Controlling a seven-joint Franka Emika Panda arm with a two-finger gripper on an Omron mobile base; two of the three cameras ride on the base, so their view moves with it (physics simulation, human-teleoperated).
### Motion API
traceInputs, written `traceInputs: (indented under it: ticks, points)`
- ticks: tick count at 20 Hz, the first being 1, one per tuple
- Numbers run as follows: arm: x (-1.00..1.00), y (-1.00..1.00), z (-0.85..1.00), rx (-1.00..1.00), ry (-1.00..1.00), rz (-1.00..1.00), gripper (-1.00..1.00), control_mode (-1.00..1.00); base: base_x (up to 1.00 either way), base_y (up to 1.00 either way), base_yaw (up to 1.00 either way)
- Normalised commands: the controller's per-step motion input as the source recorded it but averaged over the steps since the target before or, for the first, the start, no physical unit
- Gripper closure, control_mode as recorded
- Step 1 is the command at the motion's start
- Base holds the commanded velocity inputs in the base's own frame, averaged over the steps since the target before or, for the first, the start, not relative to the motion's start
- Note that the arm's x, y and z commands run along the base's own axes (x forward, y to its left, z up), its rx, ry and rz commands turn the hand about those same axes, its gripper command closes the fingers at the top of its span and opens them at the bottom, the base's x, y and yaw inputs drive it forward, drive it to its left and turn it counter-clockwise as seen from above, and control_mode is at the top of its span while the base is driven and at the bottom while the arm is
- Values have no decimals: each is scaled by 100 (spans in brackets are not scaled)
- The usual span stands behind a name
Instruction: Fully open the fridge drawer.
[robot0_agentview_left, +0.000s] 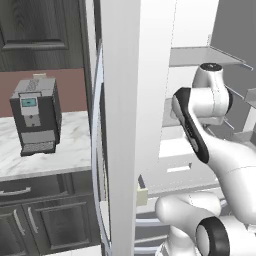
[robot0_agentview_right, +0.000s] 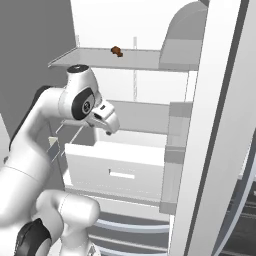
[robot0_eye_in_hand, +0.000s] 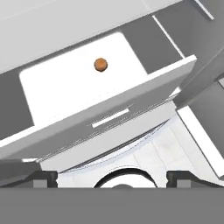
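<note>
So your fridge drawer (robot0_agentview_right: 115, 172) sits low in the open fridge, under the grey shelves, and it's already pulled partway out. From the hand view you're looking down into its white floor with a little orange ball (robot0_eye_in_hand: 101, 64) sitting in there.

The gripper (robot0_eye_in_hand: 113, 177) hangs above and just in front of the drawer's front panel, not touching it. Its two dark fingertips (robot0_eye_in_hand: 41, 178) are spread wide apart with nothing between them.

Handling guess: it's a stiff, boxy thing on rails, probably light with just that ball inside, so it should slide straight and won't flex. The front panel is flat and smooth, so pushing on the face would likely slip. The one real place to grab is the pale handle slot (robot0_eye_in_hand: 110, 118) in the middle of the front. Hook a finger in there and pull straight out along the rails.

Labels: nothing readable anywhere. The coffee machine (robot0_agentview_left: 35, 115) on the counter (robot0_agentview_left: 70, 150) has a small bluish screen, but it's too blurry to tell if it shows any text.
</note>
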Motion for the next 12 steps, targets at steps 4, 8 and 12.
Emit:
traceInputs:
  ticks: [4,8,12]
  points:
    - [-2,-6,-50,18,0,-20,-100,-100,0,0,0]
    - [0,-10,-44,32,0,-20,-100,-100,0,0,0]
    - [1,-13,-48,31,0,-20,-100,-100,0,0,0]
